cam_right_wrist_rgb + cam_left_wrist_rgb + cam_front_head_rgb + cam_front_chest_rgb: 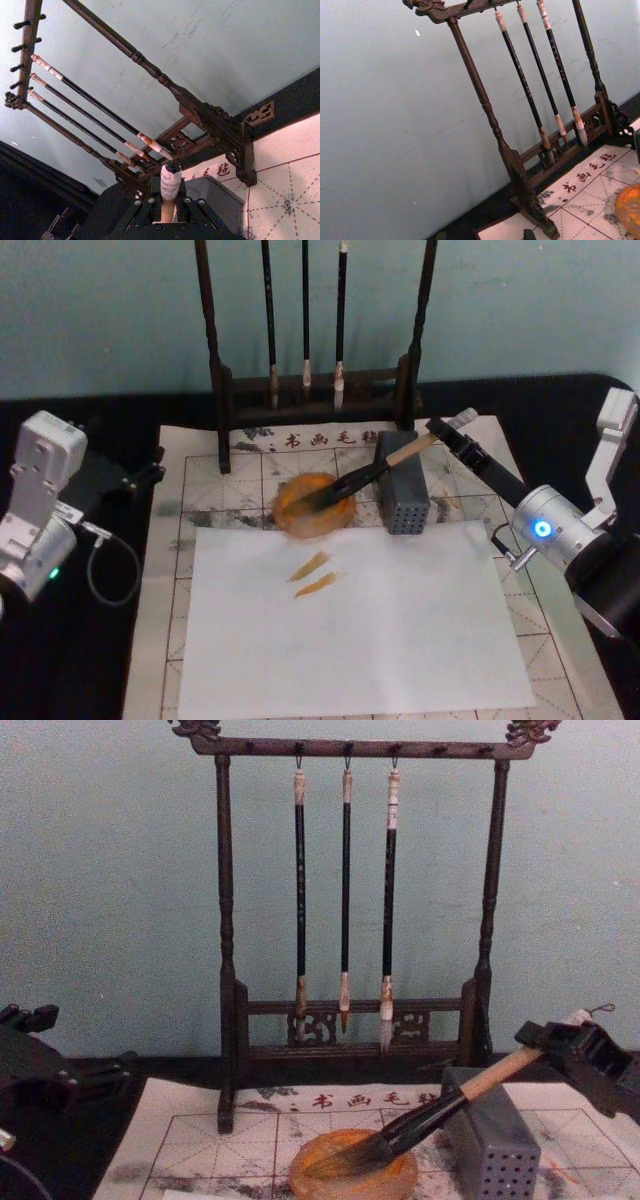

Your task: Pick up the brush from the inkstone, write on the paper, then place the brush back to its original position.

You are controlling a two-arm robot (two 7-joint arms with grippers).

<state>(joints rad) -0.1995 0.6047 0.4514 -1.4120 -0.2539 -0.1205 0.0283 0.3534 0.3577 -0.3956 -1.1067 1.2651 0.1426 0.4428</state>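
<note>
The brush [360, 478] lies slanted, its dark bristles down in the amber inkstone [298, 515] and its black section leaning on a grey block [403, 502]. My right gripper [448, 436] is shut on the pale upper shaft, just below the whitish end cap [169, 184]. From the chest, the brush [440, 1110] runs from the inkstone [350, 1182] up to that gripper [562, 1052]. The gridded paper [200, 485] with red characters lies under the dish. My left gripper [145, 478] stays parked at the paper's far left corner.
A plain white sheet [400, 630] with two orange strokes [312, 573] covers the near part of the grid paper. A dark wooden rack [315, 390] with three thin hanging brushes [345, 900] stands behind the inkstone. A cable [105, 565] loops beside my left arm.
</note>
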